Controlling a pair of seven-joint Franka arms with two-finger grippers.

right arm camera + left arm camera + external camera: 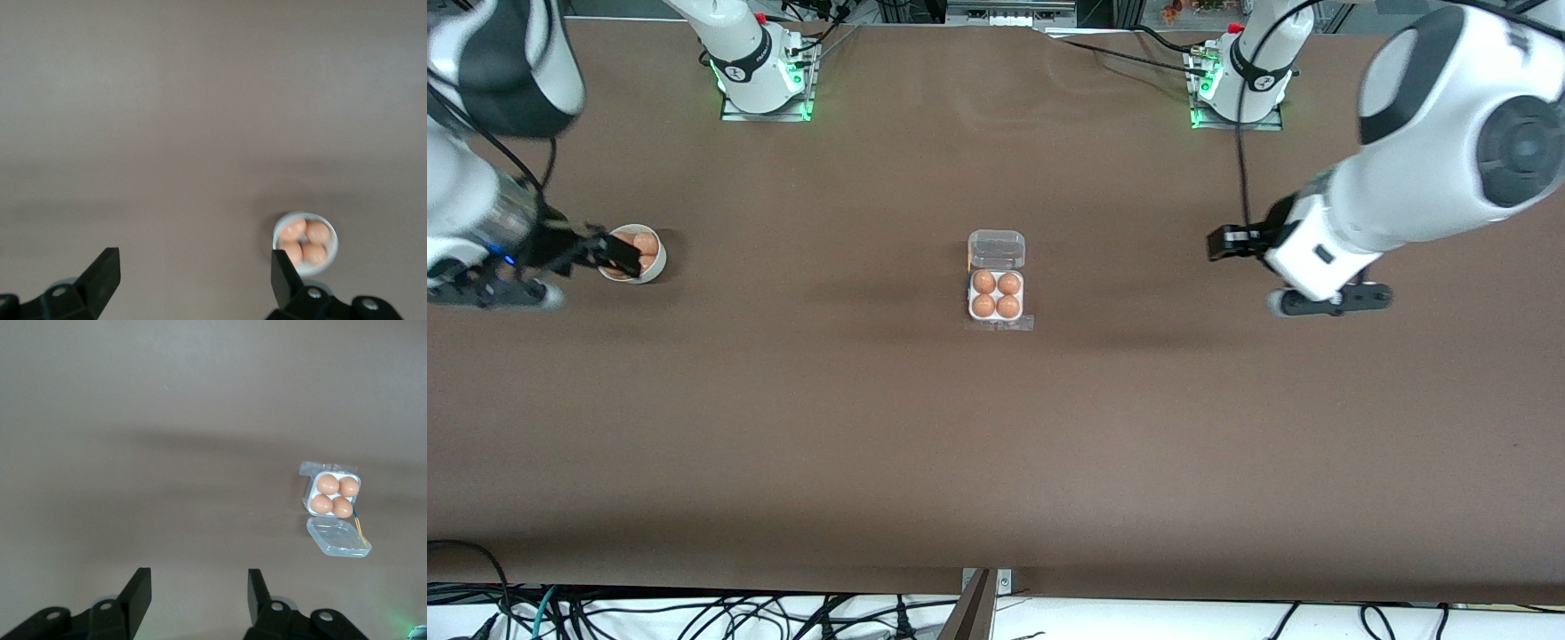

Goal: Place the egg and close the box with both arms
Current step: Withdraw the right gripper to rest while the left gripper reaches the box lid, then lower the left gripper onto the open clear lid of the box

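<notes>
The box (pixel 971 307) sits mid-table, a white tray with an orange-brown egg (pixel 984 283) in every cup. Its clear lid (pixel 996 250) lies folded back flat, farther from the front camera than the tray. My left gripper (pixel 1216 244) hovers over bare table toward the left arm's end, open and empty. In the left wrist view it (pixel 199 573) is well clear of the box (pixel 309 499) and lid (pixel 339 537). My right gripper (pixel 627 258) is open over the bowl's edge at the right arm's end, with nothing between its fingers (pixel 195 255).
A round white bowl (pixel 660 262) holding several more eggs (pixel 645 243) stands near the right arm's end, under the right gripper; the right wrist view shows its rim (pixel 333 239). Both arm bases (pixel 760 71) (pixel 1240 84) stand along the table edge farthest from the front camera.
</notes>
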